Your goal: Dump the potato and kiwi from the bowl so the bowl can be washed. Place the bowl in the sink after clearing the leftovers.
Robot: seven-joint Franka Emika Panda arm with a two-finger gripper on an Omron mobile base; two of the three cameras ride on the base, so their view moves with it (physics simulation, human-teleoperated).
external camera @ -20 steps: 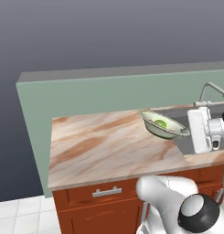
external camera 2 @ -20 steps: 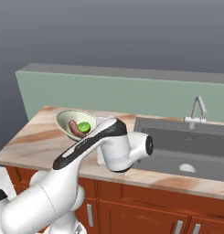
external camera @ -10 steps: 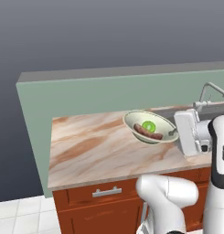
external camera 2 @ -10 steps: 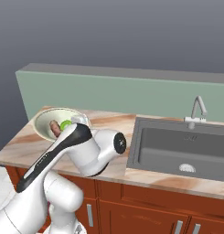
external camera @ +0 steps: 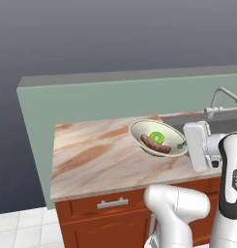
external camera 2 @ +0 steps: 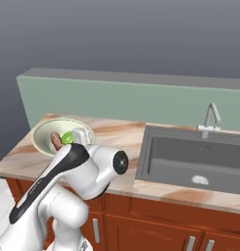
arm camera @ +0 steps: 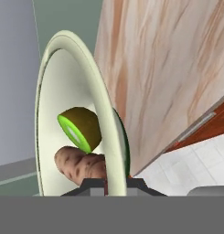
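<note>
My claw [arm camera: 105, 183] was pinched tight on the rim of the bowl [external camera: 156, 138], with one finger [arm camera: 93, 185] inside the rim and the other outside, at the bottom centre of the hand view. In the left base view the bowl sat just right of centre, tilted and held above the marble counter [external camera: 96, 157]. The potato [external camera: 155, 145] lay low in it with the kiwi [external camera: 156, 137] touching it just above. In the right base view the bowl was at the left edge of the counter, well apart from the sink [external camera 2: 190, 157], whose faucet [external camera 2: 211, 117] stood at the right.
</note>
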